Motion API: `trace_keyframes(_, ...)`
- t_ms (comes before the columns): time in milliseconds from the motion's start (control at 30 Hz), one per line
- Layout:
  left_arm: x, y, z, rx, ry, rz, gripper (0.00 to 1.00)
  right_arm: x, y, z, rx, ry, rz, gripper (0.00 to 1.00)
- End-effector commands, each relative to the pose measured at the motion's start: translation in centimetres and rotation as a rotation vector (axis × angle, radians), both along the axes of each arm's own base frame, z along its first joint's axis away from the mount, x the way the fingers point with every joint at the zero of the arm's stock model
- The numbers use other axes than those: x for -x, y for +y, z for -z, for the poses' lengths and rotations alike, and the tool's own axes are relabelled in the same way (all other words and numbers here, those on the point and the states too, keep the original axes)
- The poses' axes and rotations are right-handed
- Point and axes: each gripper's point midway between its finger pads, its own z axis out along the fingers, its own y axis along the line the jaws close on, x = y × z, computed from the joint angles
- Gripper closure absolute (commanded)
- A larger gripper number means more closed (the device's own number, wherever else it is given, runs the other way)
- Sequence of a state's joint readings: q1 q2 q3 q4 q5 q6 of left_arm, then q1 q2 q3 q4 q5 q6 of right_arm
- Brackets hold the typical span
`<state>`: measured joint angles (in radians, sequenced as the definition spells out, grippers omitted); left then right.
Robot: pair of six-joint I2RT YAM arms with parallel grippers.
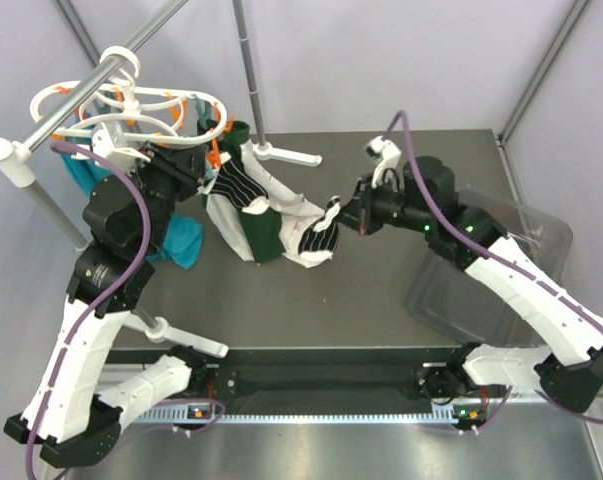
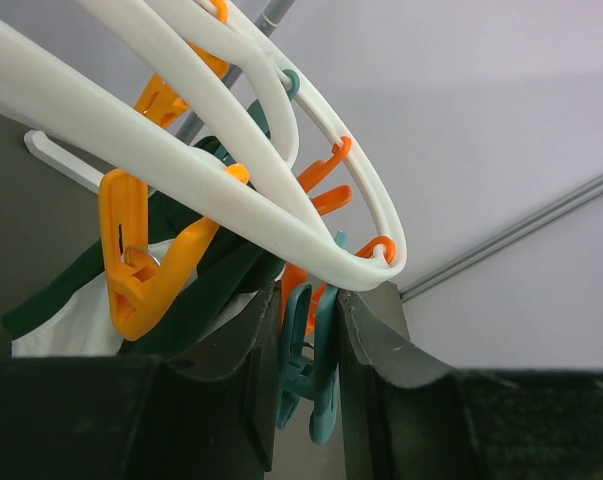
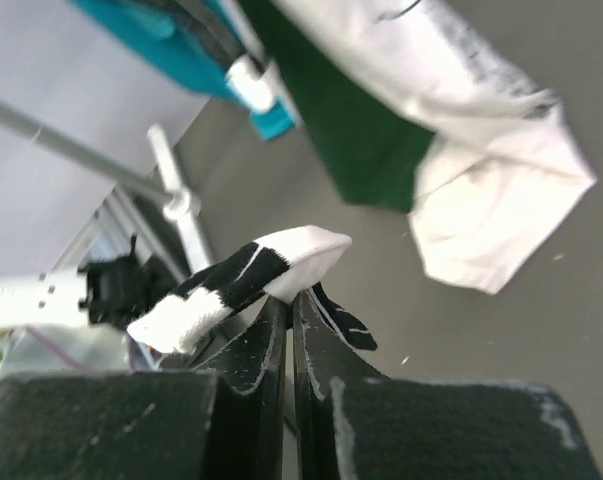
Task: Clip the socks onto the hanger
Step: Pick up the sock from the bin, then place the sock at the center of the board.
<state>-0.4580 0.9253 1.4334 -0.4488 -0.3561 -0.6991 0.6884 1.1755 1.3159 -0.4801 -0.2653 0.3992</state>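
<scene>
Hanger (image 1: 166, 97), white plastic oval ring, is up at the far-left corner, hooked over the grey rail (image 1: 151, 30), w/ orange pegs (image 2: 131, 270) dangling off its rim. Teal cloth (image 1: 181, 240) hangs below it & trails onto the table (image 1: 381, 300). L arm reaches up right under the ring. The left gripper (image 2: 309, 305) has its jaws at a narrow gap, pinched on a teal peg (image 2: 303, 385) that hangs from the near end of the ring; in the left wrist view the pads touch the peg on both sides.

Just right of that is a heap of cloth: dark-green cloth (image 1: 259, 240) & white cloth (image 1: 291, 215), top end up by the pegs, bottom spread on the table. One striped sock (image 1: 236, 187), dark w/ thin white lines, lies across the upper part of the heap, near the left gripper. Can't tell if a peg has it.

Next along, approx mid-table, is a second striped sock (image 1: 321, 237) w/ white ends, at the heap's right edge & well apart from the hanger. The right gripper (image 1: 354, 215) has it, jaws closed tight w/ the fabric nipped btwn the tips & both ends of the sock flopping free. Whether it touches the white cloth I can't tell. R arm runs back to its base at near right. Beyond it, far right, a clear plastic bin (image 1: 511, 250) sits at the table edge
</scene>
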Motion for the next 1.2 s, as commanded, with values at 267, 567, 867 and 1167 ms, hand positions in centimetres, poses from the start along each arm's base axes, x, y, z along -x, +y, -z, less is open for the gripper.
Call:
trace_keyframes(267,1.0,-0.3,1.1,-0.03,0.027,0.043,1.0,4.9,5.4,-1.0,0.022,0.073,-0.187,1.0)
trace_keyframes(567,1.1,-0.6,0.8,-0.033,0.004,0.059,1.0,3.1,11.6,-6.6,-0.249,0.25,-0.144,1.0)
trace_keyframes(867,1.2,-0.4,0.6,-0.028,0.005,0.052,1.0,4.9,8.8,1.4,0.192,0.165,-0.177,1.0)
trace_keyframes(1167,1.3,-0.3,1.0,-0.024,0.015,0.051,1.0,8.5,0.3,12.3,0.658,0.256,-0.287,1.0)
